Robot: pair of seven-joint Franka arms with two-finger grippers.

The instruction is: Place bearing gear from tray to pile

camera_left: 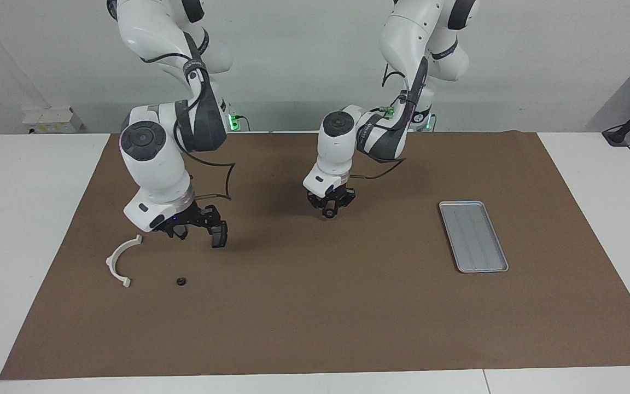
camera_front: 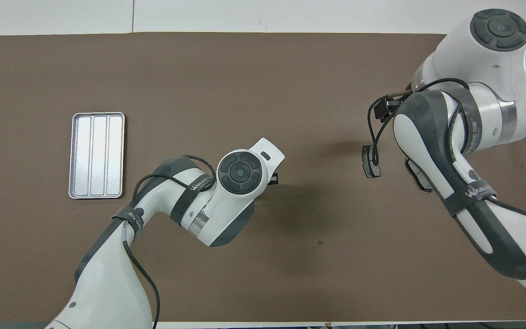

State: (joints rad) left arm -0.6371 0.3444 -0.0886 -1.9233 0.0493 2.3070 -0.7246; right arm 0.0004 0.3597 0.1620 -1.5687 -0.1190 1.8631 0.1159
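The silver ribbed tray lies empty toward the left arm's end of the mat; it also shows in the overhead view. My left gripper hangs over the middle of the mat, shut on a small dark ring, the bearing gear. The white semicircular bracket lies toward the right arm's end. A second small dark ring lies on the mat beside it. My right gripper is open and empty, well above the mat next to the bracket. The brake pads do not show. The right arm hides the bracket in the overhead view.
The brown mat covers most of the white table. A wide stretch of bare mat lies between the tray and the bracket.
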